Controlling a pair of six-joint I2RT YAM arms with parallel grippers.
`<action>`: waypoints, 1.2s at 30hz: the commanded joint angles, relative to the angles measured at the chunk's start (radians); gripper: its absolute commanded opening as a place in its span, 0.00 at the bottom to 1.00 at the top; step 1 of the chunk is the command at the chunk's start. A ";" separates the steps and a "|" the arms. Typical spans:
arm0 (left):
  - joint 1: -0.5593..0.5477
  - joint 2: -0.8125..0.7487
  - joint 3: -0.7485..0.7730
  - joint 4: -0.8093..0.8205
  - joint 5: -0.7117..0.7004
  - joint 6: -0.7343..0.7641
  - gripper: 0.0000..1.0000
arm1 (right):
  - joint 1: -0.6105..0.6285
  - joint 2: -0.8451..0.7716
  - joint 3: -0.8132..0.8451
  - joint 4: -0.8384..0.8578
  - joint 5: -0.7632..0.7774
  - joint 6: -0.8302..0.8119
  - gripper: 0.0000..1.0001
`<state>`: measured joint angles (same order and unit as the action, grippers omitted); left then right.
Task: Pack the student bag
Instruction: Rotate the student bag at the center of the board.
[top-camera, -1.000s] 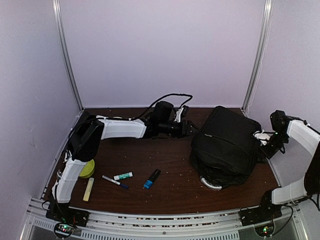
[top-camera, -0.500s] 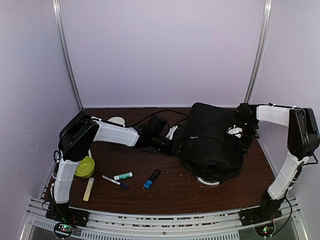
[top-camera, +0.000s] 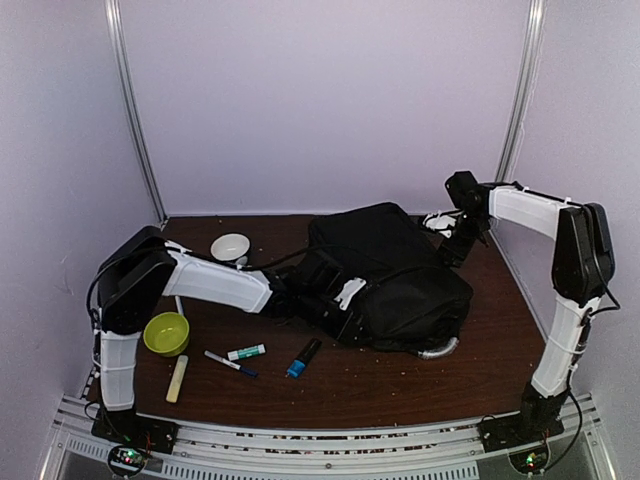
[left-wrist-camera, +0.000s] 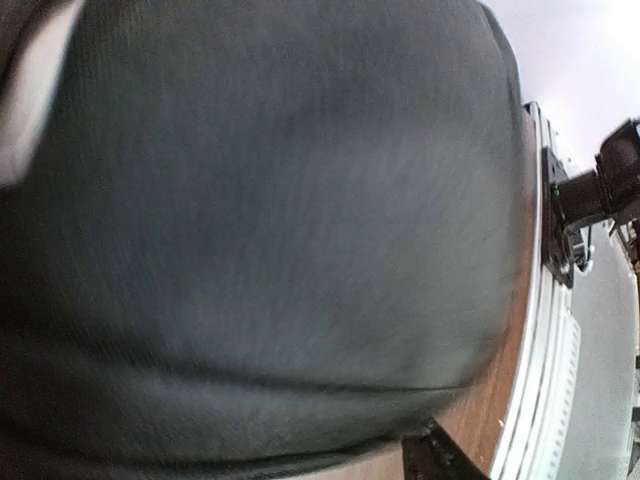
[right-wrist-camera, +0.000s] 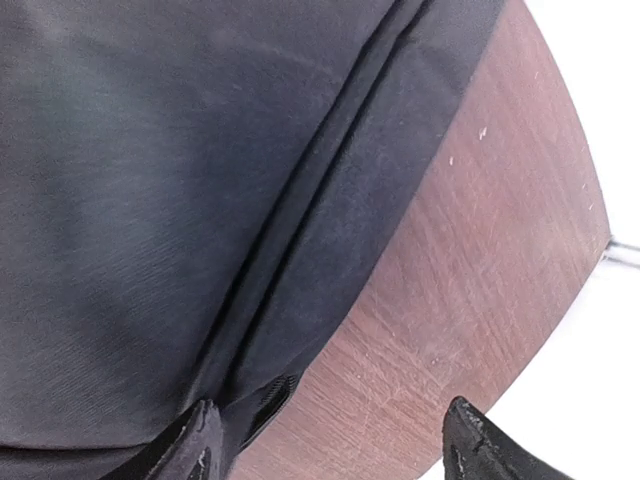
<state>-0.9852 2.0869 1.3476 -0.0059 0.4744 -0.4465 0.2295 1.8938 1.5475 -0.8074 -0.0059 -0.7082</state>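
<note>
The student bag (top-camera: 395, 275), black and soft, lies on its side mid-table with its grey handle (top-camera: 440, 350) at the front right. My left gripper (top-camera: 345, 298) is pressed into the bag's left side and still part open. In the left wrist view the bag (left-wrist-camera: 260, 220) fills the frame and only one dark fingertip (left-wrist-camera: 435, 460) shows. My right gripper (top-camera: 452, 245) stands open at the bag's far right corner. In the right wrist view one of its fingertips (right-wrist-camera: 195, 445) touches the bag's seam (right-wrist-camera: 300, 240), with bare table between the jaws.
Left of the bag are a white bowl (top-camera: 231, 246) and a green bowl (top-camera: 166, 333). In front lie a yellow stick (top-camera: 177, 378), a pen (top-camera: 230, 363), a white-green marker (top-camera: 246, 352) and a blue highlighter (top-camera: 303, 357). Walls enclose the table (top-camera: 340, 390).
The bag has slid from the right side to the middle and tipped lower. My left arm drew back left with it. My right arm swung from the near right to the bag's far corner.
</note>
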 joint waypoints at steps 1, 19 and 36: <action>-0.001 -0.171 -0.084 -0.125 -0.066 0.153 0.54 | 0.017 -0.111 -0.029 -0.015 -0.056 0.024 0.78; 0.051 -0.303 -0.328 0.201 -0.317 0.392 0.36 | 0.382 -0.568 -0.407 -0.126 -0.214 -0.112 0.76; 0.111 -0.033 -0.266 0.516 -0.164 0.348 0.31 | 0.440 -0.637 -0.471 -0.090 -0.228 -0.109 0.76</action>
<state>-0.8722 2.0205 1.0515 0.3939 0.2462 -0.0879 0.6636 1.2778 1.0817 -0.9096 -0.2150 -0.8162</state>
